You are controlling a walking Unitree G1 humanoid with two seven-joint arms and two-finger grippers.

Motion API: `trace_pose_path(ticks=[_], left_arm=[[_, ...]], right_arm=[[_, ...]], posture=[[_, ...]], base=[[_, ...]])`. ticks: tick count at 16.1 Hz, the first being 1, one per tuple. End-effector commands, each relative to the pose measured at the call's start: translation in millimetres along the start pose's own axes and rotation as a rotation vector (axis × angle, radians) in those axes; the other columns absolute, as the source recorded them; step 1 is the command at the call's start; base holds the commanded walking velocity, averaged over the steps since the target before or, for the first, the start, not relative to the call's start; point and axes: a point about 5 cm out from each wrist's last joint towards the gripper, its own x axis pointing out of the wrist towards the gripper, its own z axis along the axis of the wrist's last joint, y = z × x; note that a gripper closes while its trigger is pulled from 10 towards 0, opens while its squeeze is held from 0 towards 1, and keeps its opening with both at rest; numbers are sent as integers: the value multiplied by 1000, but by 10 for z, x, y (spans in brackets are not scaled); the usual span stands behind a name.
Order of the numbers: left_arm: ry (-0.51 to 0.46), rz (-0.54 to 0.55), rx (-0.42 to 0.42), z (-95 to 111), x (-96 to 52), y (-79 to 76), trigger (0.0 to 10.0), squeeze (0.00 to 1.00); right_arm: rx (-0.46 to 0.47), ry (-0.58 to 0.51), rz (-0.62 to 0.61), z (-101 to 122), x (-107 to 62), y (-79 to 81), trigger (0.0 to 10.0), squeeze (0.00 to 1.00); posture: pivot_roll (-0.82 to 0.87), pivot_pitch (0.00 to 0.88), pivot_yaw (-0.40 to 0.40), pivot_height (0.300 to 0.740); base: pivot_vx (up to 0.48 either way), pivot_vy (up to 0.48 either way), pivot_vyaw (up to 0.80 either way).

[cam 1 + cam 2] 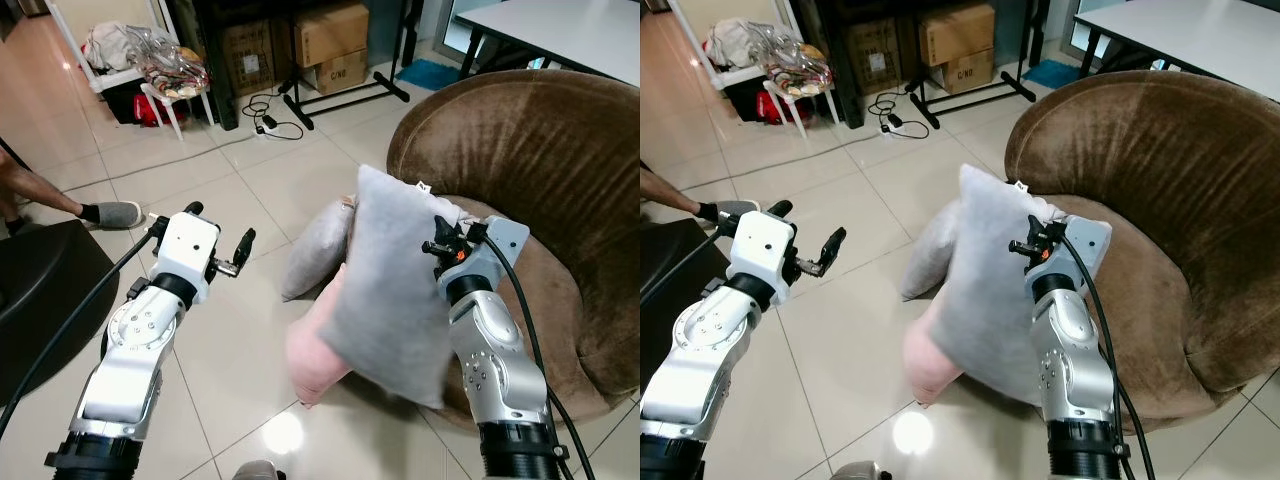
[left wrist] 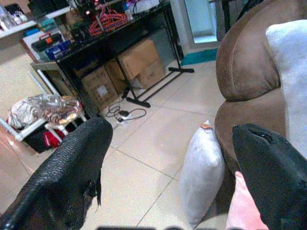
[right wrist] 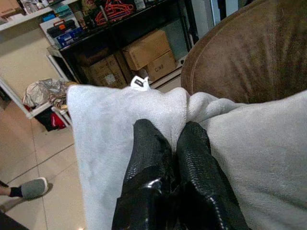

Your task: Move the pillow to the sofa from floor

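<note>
- Your right gripper [image 3: 172, 143] pinches the top edge of the grey pillow [image 1: 395, 290], fingers closed tight on the fabric.
- You hold that pillow upright, off the floor [image 1: 240, 340], against the front of the brown sofa [image 1: 540, 150].
- Your left gripper [image 1: 235, 255] hovers over the tiles, jaws wide apart, holding nothing.
- A pink pillow [image 1: 312, 350] and a second grey pillow [image 1: 315, 250] lean at the sofa's base.

Grey pillow [image 1: 390, 290], pink cushion [image 1: 312, 355], brown sofa [image 1: 530, 150], black-fingered right end effector [image 3: 172, 143], beige floor tiles [image 1: 250, 190].
</note>
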Motion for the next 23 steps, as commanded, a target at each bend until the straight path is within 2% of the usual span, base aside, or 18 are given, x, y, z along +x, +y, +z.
trace_pose_path(ticks=[1,9,11,20,23], left_arm=[[-16,-10,12,47,36,-26,10000,0],[-10,-7,18,33,42,-9,10000,0],[-4,12,-3,21,36,3,10000,0],[-42,7,-34,68,4,29,10000,0],[-43,38,-39,63,6,63,10000,0]], right_arm=[[-3,-46,3,110,-15,15,10000,0],[-18,-30,1,119,-30,33,10000,0],[-62,-27,17,125,-34,57,10000,0],[-98,-20,46,98,-10,127,10000,0],[-116,-12,57,97,17,128,10000,0]], posture=[[-86,0,81,740],[-92,0,81,740],[-95,0,81,740],[-71,0,64,740],[-55,0,20,740]], base=[[0,-375,0],[0,-375,0],[0,0,0],[0,0,0],[251,0,0]])
